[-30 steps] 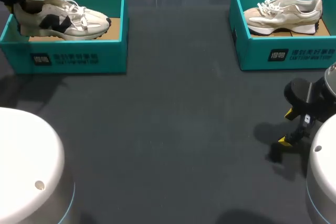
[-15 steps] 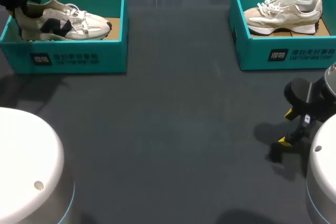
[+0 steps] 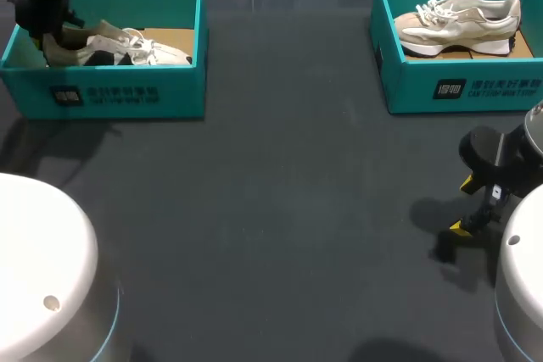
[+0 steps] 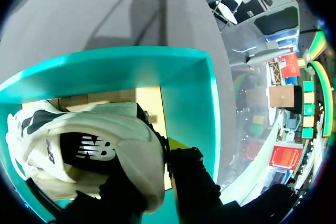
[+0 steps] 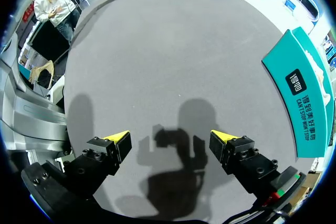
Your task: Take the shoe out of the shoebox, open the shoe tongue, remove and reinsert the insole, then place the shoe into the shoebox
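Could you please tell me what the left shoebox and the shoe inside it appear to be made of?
The left shoebox looks like matte teal cardboard, with flat thin walls and a plain brown floor inside. The shoe seems to be white fabric with suede-like beige and dark panels, though the exact textile is unclear.

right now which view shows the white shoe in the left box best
The left wrist view: the white shoe sits large and close, heel and side panel plain, inside the teal shoebox. The head view shows it small, half hidden behind the box's front wall. The right wrist view does not show it.
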Tool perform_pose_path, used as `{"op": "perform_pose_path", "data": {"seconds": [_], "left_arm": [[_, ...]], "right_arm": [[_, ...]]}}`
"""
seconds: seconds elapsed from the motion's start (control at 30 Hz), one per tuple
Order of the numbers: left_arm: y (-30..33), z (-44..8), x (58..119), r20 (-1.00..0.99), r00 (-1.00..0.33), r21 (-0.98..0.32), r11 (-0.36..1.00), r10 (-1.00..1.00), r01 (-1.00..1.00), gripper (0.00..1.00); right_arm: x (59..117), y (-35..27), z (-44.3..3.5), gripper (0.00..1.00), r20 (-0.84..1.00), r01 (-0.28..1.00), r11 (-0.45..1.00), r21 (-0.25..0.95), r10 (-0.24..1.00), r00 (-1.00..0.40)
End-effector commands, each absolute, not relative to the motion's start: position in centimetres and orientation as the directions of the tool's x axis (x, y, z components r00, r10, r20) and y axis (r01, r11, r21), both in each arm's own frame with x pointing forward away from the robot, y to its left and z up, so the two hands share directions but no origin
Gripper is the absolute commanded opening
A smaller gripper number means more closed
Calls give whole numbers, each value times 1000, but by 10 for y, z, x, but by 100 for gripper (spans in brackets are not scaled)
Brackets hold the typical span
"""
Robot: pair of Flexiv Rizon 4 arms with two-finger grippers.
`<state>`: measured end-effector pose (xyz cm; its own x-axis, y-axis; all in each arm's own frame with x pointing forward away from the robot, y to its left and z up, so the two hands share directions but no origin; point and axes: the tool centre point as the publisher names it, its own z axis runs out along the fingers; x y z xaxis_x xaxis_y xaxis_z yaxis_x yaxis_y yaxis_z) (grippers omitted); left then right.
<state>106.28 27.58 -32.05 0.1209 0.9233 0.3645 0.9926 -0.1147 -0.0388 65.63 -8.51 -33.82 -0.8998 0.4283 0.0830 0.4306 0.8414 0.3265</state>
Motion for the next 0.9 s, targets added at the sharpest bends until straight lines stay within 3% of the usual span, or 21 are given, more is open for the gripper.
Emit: {"op": "perform_pose_path", "data": {"seconds": [0.03,0.8,0.9], "left_arm": [[274,-332,1071,369,116,-49,-105,922,993,0],[281,-363,1057,330,117,-75,-98,936,992,0],[283,-364,1055,328,117,-80,-96,938,992,11]], "right_arm": [[655,-85,-338,100,81,431,841,325,430,-899],[655,-85,-338,100,81,431,841,325,430,-899],[655,-85,-338,100,81,431,841,325,430,-899]]}}
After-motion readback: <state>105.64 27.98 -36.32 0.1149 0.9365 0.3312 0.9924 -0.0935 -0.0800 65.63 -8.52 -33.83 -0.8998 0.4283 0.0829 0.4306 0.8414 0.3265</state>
